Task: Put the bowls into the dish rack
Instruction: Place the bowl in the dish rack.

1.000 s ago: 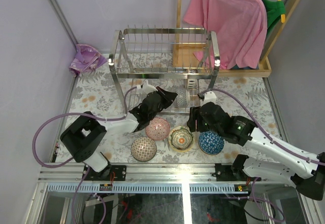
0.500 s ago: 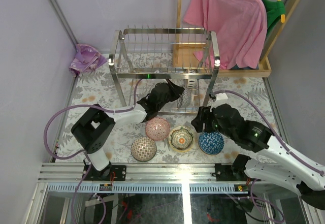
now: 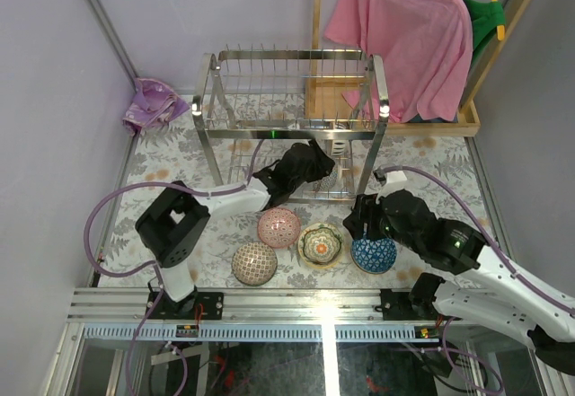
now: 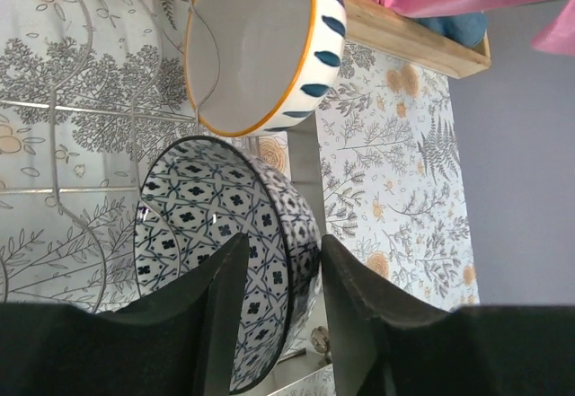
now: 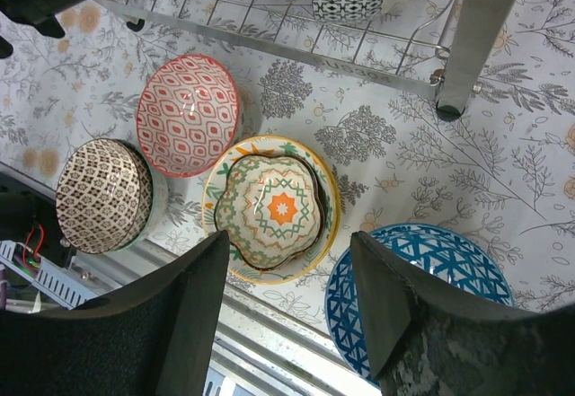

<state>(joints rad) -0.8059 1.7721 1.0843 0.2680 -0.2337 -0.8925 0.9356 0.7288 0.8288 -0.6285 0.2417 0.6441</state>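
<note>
The dish rack (image 3: pixel 234 127) stands at the middle of the bench (image 3: pixel 171 158), toward the far side; the left arm reaches into the lower tier, near the right-hand post; there a blue-and-white patterned bowl (image 4: pixel 216 234) stands on edge among the wires. The left gripper (image 4: pixel 285 245) has its jaws parted a little, one on each side of that bowl's wall; whether either pad touches it I cannot tell, but the bowl rests on the rack's wires. Just beyond it in the same tier a white bowl (image 4: pixel 260 46) with an orange rim and dark blue dashes leans on edge.

Six more bowls sit on the bench on the near side of the rack: a brown patterned bowl (image 5: pixel 101 194) nested in another at the near left; a red-patterned bowl (image 5: pixel 187 113) just beyond it; a yellow-rimmed bowl (image 5: pixel 269 207) in the middle, with an orange-starred bowl nested in it; a blue bowl (image 5: pixel 431 279) at the right. The right gripper (image 5: pixel 287 252) hangs above the yellow-rimmed and blue bowls; its jaws are part open and hold nothing.

At the far right a pink shirt (image 3: pixel 404 37) hangs on a wooden stand (image 3: pixel 316 19); a purple cloth (image 3: pixel 153 104) lies at the far left.
</note>
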